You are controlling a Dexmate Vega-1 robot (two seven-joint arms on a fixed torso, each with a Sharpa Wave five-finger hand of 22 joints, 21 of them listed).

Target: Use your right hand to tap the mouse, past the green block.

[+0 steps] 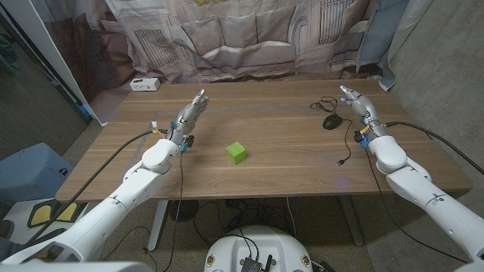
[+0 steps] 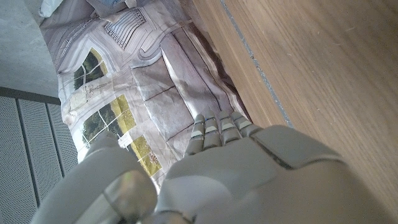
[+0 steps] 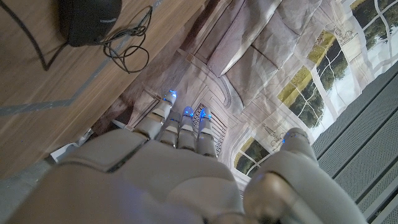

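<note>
The black computer mouse (image 3: 89, 19) is cut off by the right wrist view's edge, so only part of its body shows. In the head view it (image 1: 331, 121) is too small to tell buttons or wheel. The small white box (image 1: 144, 85) at the wooden table's (image 1: 287, 162) far left corner is too small to identify. Both white robot arms run off that picture's bottom corners.

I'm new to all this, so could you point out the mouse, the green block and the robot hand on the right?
mouse (image 1: 331, 121), head view, middle of its black top.
green block (image 1: 237, 153), head view, its top face.
right robot hand (image 1: 355, 100), head view, back of the hand.
</note>
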